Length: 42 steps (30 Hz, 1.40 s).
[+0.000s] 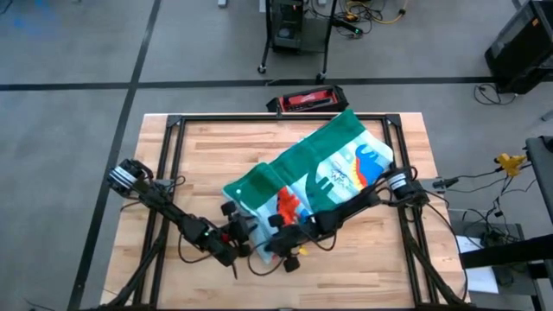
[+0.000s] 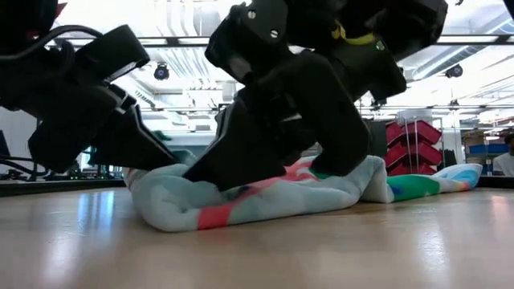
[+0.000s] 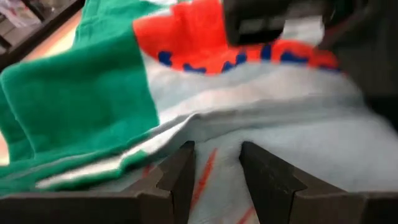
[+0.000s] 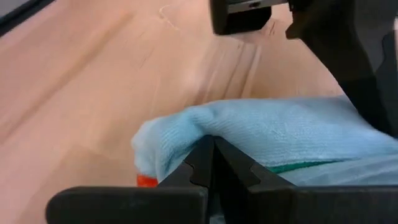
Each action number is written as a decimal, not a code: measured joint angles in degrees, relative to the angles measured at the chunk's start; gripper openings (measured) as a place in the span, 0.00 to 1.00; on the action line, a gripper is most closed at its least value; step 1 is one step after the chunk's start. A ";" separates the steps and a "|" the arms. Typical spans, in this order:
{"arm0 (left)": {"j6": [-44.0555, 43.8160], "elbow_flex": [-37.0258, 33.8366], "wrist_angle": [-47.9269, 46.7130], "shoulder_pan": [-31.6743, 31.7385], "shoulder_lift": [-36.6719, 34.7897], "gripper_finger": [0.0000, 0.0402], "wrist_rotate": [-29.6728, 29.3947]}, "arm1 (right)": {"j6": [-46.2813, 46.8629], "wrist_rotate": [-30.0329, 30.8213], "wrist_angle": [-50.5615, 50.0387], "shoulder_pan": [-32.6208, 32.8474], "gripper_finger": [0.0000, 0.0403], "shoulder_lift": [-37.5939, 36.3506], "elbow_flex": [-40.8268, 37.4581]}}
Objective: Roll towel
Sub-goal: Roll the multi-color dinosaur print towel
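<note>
Wooden table (image 1: 207, 147), dinosaur towel (image 1: 320, 164) lying on it, apparently partly folded

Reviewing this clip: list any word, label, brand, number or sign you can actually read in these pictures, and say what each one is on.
None can be read.
The pale blue-white striped towel with dinosaurs and a green border: blue marks on its red print in the left wrist view, too blurred to read.
The red and black case beyond the far edge of the wooden table: any marking is too small to read.
The red storage bins in the room behind: no legible labels.
</note>
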 joint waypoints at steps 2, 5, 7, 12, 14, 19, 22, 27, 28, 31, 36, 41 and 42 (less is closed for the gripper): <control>1.07 0.00 0.71 0.07 0.00 0.30 0.00 | 0.05 0.21 0.42 0.13 0.00 0.30 0.00; 1.18 -0.07 0.63 0.41 0.00 0.30 0.07 | 0.55 0.79 0.75 0.61 0.00 0.08 -0.06; 1.18 -0.17 0.55 0.78 0.10 0.30 0.09 | 0.47 2.19 0.62 1.15 0.00 -0.02 -0.06; 1.83 -0.17 0.84 2.14 1.08 0.30 0.85 | -0.01 5.30 -0.03 2.17 0.00 -0.62 -0.15; 2.02 -0.17 1.07 2.81 1.73 0.30 1.88 | -0.33 6.03 -1.06 2.45 0.00 -1.87 -0.33; 2.02 -0.15 1.12 3.27 2.51 0.30 2.74 | -4.12 5.74 -1.23 2.83 0.00 -5.93 -0.48; 2.02 -0.10 1.10 3.33 2.52 0.30 2.91 | -5.51 4.24 0.34 1.94 0.00 -6.59 -0.30; 2.02 -0.09 1.03 3.36 2.54 0.30 3.26 | -4.88 -0.68 4.11 0.17 0.00 -4.74 -0.52; 2.02 -0.09 1.01 3.37 2.52 0.30 3.32 | -4.78 -1.39 4.40 0.06 0.00 -4.02 -0.62; 2.02 -0.09 1.02 3.38 2.51 0.30 3.51 | -4.14 -2.98 5.33 -0.09 0.00 -1.40 -0.74; 2.67 -0.11 0.67 3.38 1.86 0.30 3.96 | -2.22 -3.47 6.53 -0.28 0.00 0.52 -1.03; 3.65 -0.17 -7.02 3.37 -4.42 0.30 4.85 | -1.69 -3.52 6.53 -0.28 0.00 0.77 -1.43; 2.50 -0.04 -10.42 3.31 -6.40 0.30 4.76 | -1.69 -3.51 6.54 -0.28 0.00 0.77 -1.54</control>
